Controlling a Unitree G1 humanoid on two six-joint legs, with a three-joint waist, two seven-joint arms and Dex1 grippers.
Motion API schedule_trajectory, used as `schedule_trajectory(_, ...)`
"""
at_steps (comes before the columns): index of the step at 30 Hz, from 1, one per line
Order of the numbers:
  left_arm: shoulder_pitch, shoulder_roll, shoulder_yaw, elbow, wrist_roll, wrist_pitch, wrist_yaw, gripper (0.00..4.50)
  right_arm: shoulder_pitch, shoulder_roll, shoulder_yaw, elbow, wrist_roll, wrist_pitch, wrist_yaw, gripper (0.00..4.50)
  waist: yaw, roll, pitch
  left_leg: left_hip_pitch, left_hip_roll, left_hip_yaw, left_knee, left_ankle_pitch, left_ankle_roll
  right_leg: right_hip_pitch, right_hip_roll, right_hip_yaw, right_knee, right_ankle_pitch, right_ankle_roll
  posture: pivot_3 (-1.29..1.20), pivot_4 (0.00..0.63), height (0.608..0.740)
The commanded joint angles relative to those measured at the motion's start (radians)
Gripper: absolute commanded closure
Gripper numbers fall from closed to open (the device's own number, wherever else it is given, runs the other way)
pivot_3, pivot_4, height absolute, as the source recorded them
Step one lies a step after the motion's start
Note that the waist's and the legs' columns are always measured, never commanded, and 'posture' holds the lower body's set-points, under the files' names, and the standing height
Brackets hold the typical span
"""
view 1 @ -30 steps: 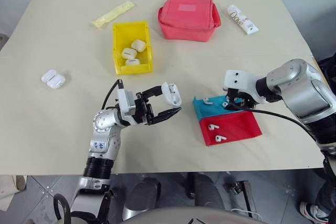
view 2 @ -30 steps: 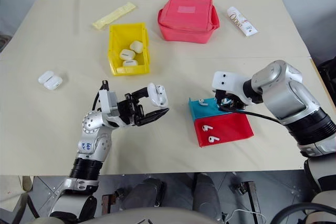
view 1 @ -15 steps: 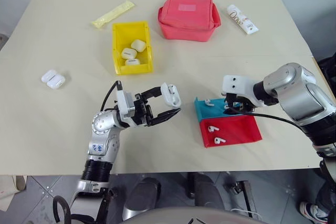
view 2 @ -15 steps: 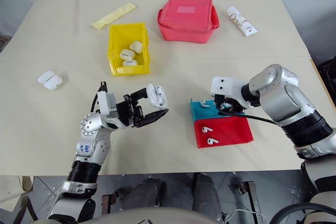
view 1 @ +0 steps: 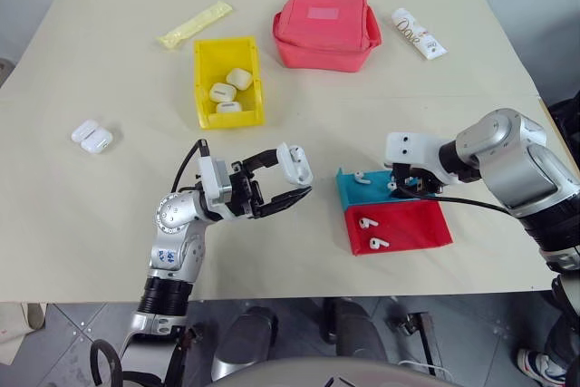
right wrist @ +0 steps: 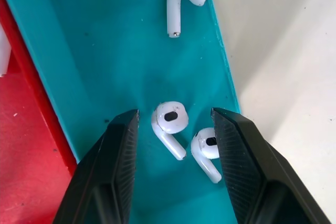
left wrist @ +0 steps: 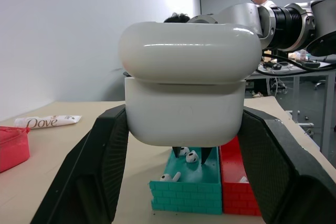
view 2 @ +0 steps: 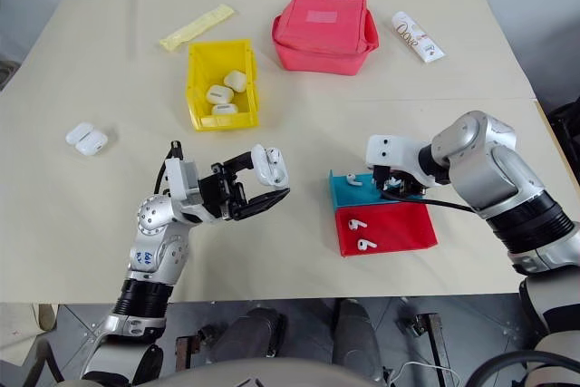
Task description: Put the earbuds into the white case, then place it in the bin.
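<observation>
Judging the earbuds (right wrist: 169,119) tiny, light, slick, pinch one by its bulb: right gripper (right wrist: 173,145) fingers spread astride two in the blue tray (view 1: 362,189); left gripper (view 1: 288,180) pinching open white case (view 1: 295,162) beside tray.

The right gripper (right wrist: 173,145) stands over the blue tray (view 1: 349,189) with its jaws apart; two earbuds (right wrist: 169,120) lie between the fingers, one just beside the right-hand finger, and a third lies clear of them. The tray's low walls and the red tray (view 1: 408,226) touching its near side hem that spot. Between the trays and the left gripper (view 1: 292,178), which holds the white case (view 1: 295,162) above the table (view 1: 109,215), open tabletop remains. The way from there to the bin (view 1: 204,83) on the far left is bare; three cases already lie inside it. The red pouch (view 1: 324,29) stands just right of the bin.
</observation>
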Motion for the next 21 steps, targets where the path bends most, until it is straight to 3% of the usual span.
schedule_trajectory(1,0.004,0.004,-0.002,-0.037,-0.007,-0.002,0.006,1.74,0.004,0.004,0.000,-0.001,-0.017,-0.010,0.010,2.23,0.000,0.000,0.000,0.000,0.000,0.000,0.000,0.000,0.000,0.000,0.000,0.000,0.000,0.000,0.000,0.00,0.150,0.740)
schedule_trajectory(6,0.005,0.005,-0.003,-0.039,-0.007,-0.002,0.010,1.74,0.007,0.011,0.001,-0.001,-0.023,-0.010,0.016,2.23,0.000,0.000,0.000,0.000,0.000,0.000,0.000,0.000,0.000,0.000,0.000,0.000,0.000,0.000,0.000,0.00,0.150,0.740)
schedule_trajectory(9,0.006,0.007,-0.003,-0.038,-0.006,-0.004,0.013,1.74,0.010,0.013,0.003,-0.003,-0.025,-0.009,0.020,2.76,-0.001,0.000,0.000,0.000,0.000,0.000,0.000,0.000,0.000,0.000,0.000,0.000,0.000,0.000,0.000,0.00,0.150,0.740)
schedule_trajectory(13,0.006,0.007,-0.003,-0.036,-0.005,-0.006,0.015,1.74,0.012,0.016,0.001,-0.006,-0.028,-0.006,0.024,3.98,-0.001,0.000,0.000,0.000,0.000,0.000,0.000,0.000,0.000,0.000,0.000,0.000,0.000,0.000,0.000,0.00,0.150,0.740)
schedule_trajectory(21,0.002,0.003,-0.002,-0.027,-0.004,-0.010,0.018,1.74,0.003,0.014,-0.012,-0.027,-0.021,-0.003,0.034,4.01,-0.001,0.000,0.000,0.000,0.000,0.000,0.000,0.000,0.000,0.000,0.000,0.000,0.000,0.000,0.000,0.00,0.150,0.740)
